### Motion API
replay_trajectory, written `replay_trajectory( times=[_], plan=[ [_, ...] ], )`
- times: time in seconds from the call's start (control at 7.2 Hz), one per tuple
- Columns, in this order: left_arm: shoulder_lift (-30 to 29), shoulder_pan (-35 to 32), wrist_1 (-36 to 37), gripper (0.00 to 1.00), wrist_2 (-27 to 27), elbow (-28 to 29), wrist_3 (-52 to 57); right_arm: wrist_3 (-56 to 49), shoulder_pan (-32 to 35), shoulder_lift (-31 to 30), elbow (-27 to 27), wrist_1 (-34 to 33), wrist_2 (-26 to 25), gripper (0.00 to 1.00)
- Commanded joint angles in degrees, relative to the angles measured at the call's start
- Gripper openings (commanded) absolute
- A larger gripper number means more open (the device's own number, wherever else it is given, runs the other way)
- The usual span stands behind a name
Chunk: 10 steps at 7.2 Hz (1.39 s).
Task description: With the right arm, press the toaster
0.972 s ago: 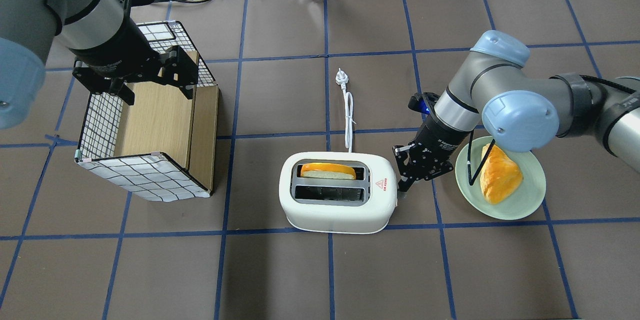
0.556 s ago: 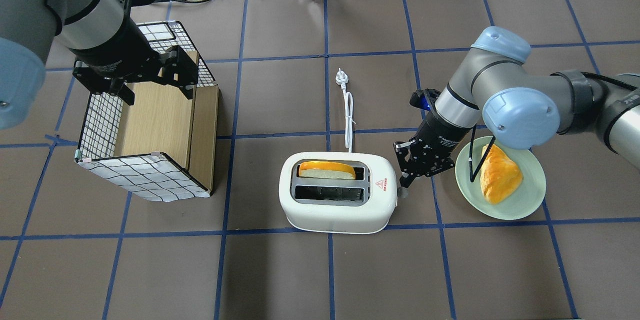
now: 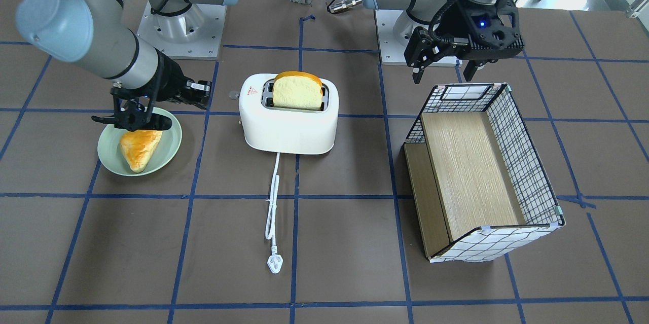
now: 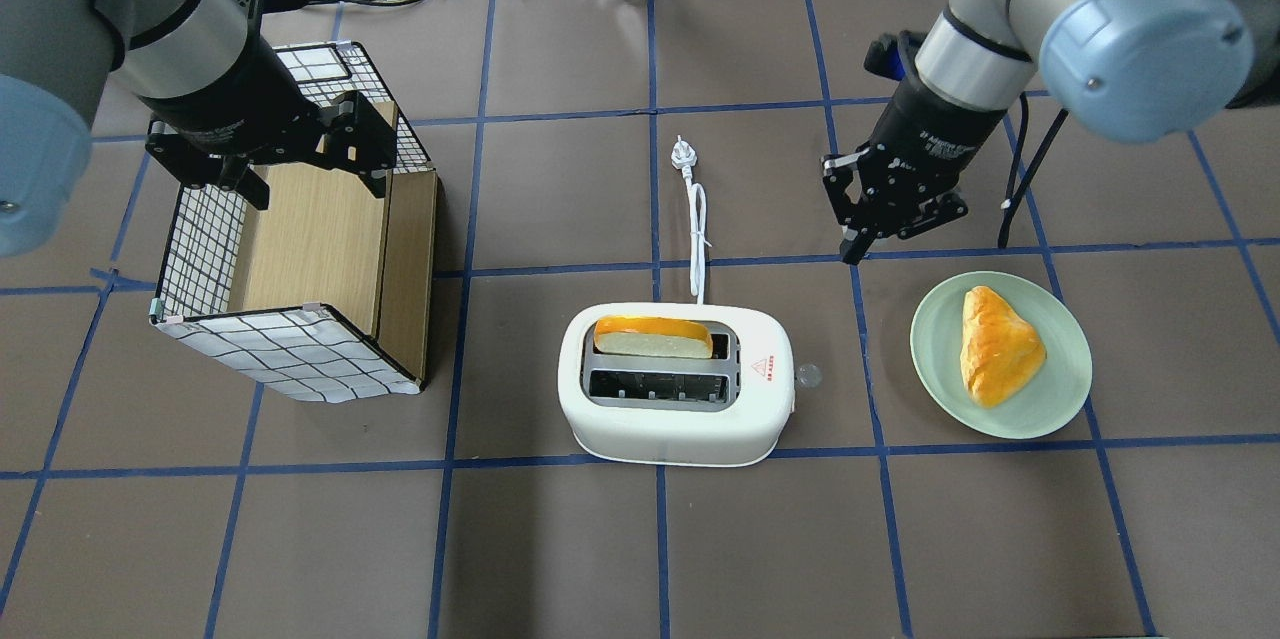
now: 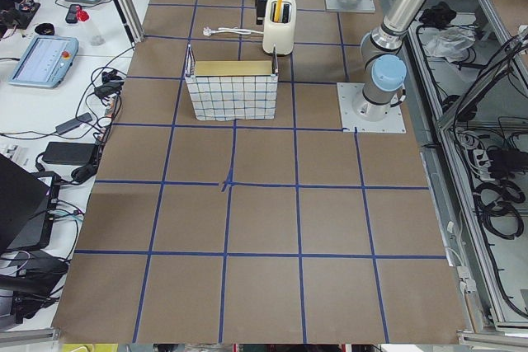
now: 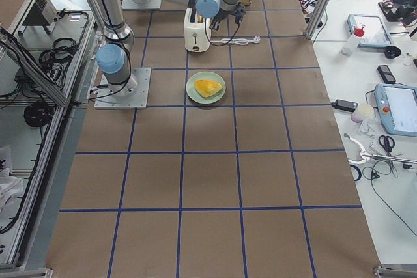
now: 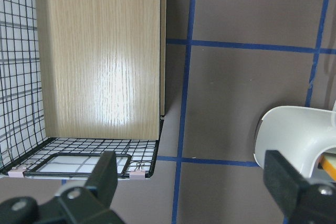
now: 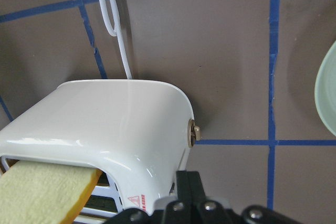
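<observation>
Right gripper (image 4: 855, 244) hangs with fingers pinched together on nothing, beyond the toaster (image 4: 675, 419) toward its plate-side end and well apart from it. The toaster sits mid-table, a bread slice (image 4: 655, 337) in its far slot. Best to bring the closed tips over the small knob (image 4: 808, 376) on that end and push straight down, lest they slip off. The basket (image 4: 290, 359), under the widely spread, empty left gripper (image 3: 442, 74), is well clear. The plate (image 4: 1060, 399) with its pastry (image 4: 1000, 347) lies near the knob, and the cord (image 4: 698, 229) trails away.

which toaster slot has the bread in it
The toaster's slot on the cord side, farther from the robot, holds the bread slice; the nearer slot is empty.
</observation>
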Motion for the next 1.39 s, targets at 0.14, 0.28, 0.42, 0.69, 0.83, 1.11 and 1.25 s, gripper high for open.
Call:
replay_trajectory(
  times=[0.14, 0.28, 0.42, 0.69, 0.83, 1.11, 1.25],
  plan=[
    [0.0, 0.0, 0.0, 1.0, 0.0, 0.0, 0.0, 0.07, -0.1, -0.05, -12.5, 3.44, -10.43, 0.18],
    [0.0, 0.0, 0.0, 1.0, 0.0, 0.0, 0.0, -0.19, -0.18, -0.05, -13.12, 0.91, -11.85, 0.91],
    [-0.08, 0.0, 0.0, 1.0, 0.0, 0.0, 0.0, -0.46, -0.27, 0.04, -13.22, -5.81, -11.69, 1.0],
    [0.0, 0.0, 0.0, 1.0, 0.0, 0.0, 0.0, -0.81, -0.27, 0.57, -12.95, -14.49, -11.95, 1.0],
    [0.0, 0.0, 0.0, 1.0, 0.0, 0.0, 0.0, -0.9, -0.27, 0.57, -12.87, -14.41, -11.95, 1.0],
    [0.0, 0.0, 0.0, 1.0, 0.0, 0.0, 0.0, 0.06, 0.34, 0.13, -11.81, -12.48, -11.95, 1.0],
    [0.0, 0.0, 0.0, 1.0, 0.0, 0.0, 0.0, -0.02, 0.69, 0.04, -11.81, -12.47, -12.82, 1.0]
  ],
)
